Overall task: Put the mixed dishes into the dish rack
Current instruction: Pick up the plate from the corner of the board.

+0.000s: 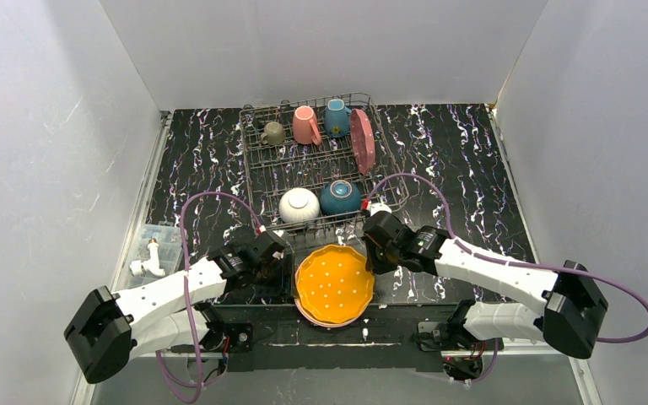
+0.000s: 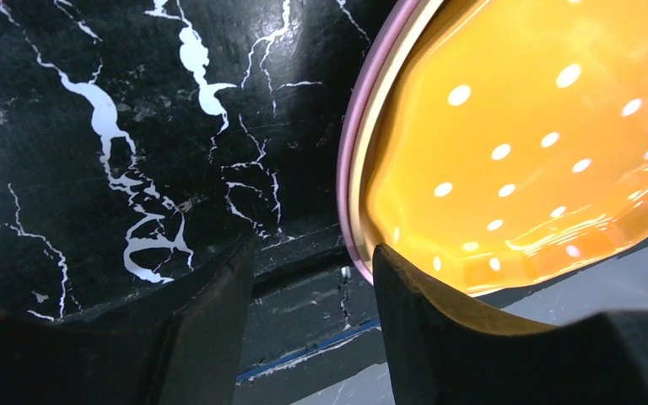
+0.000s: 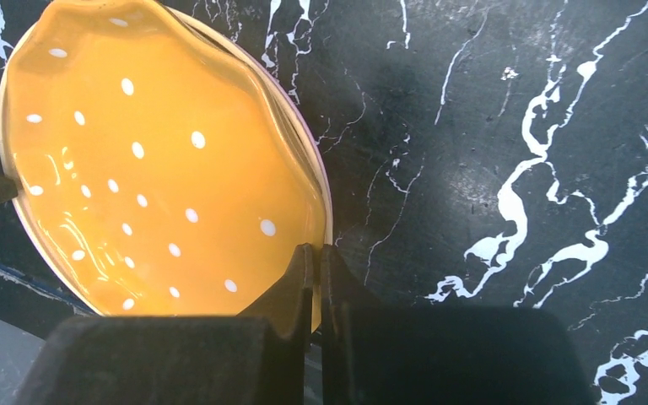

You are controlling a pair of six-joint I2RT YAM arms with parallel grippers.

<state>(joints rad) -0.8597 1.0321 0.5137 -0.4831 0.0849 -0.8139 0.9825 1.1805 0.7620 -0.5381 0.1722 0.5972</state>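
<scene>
Black marbled table (image 1: 464,152): dish rack (image 1: 304,166), plates (image 1: 334,285)

Left arm (image 1: 169,291), right arm (image 1: 494,268): white link shells, black joint housings, purple cable (image 1: 183,240) looped along each, black tool fingers (image 2: 439,337).

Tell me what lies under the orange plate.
A pink plate sits directly beneath the orange plate. Only its rim shows, peeking out along the edge. The rest of the pink plate, and anything under it, is covered.

An orange plate (image 1: 334,283) dotted white; the tabletop (image 1: 464,152) black, veined white. Also seen: a pink mug (image 1: 305,125) and a teal mug (image 1: 336,116).
</scene>
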